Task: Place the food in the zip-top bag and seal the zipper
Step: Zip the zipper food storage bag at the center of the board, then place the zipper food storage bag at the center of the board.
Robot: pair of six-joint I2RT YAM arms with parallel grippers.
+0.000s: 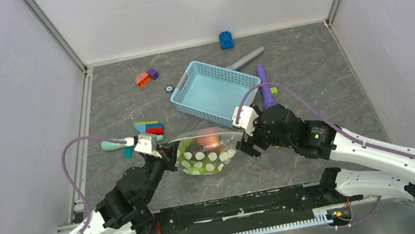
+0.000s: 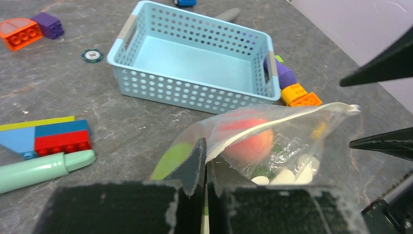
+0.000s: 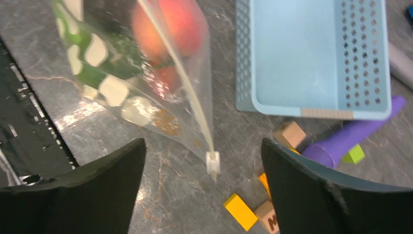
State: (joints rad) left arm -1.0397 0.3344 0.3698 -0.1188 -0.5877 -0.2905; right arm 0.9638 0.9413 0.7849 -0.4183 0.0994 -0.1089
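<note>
The zip-top bag [image 1: 205, 153] lay on the near side of the light-blue basket [image 1: 184, 92], its long axis and zipper [image 2: 253, 130] running left to right between the arms. The left end effector [image 1: 168, 156] was clamped on the bag's left corner. The right end effector [image 3: 204, 185] stood wide, astride the zipper's end tab [image 3: 213, 163] without touching it. All three views showed the food [image 2: 246, 144] clearly: a pinkish-red fruit and green pieces inside.

Fixed overhead view, two close wrist views, all sharing bag [image 2: 292, 131], basket [image 2: 190, 92]
</note>
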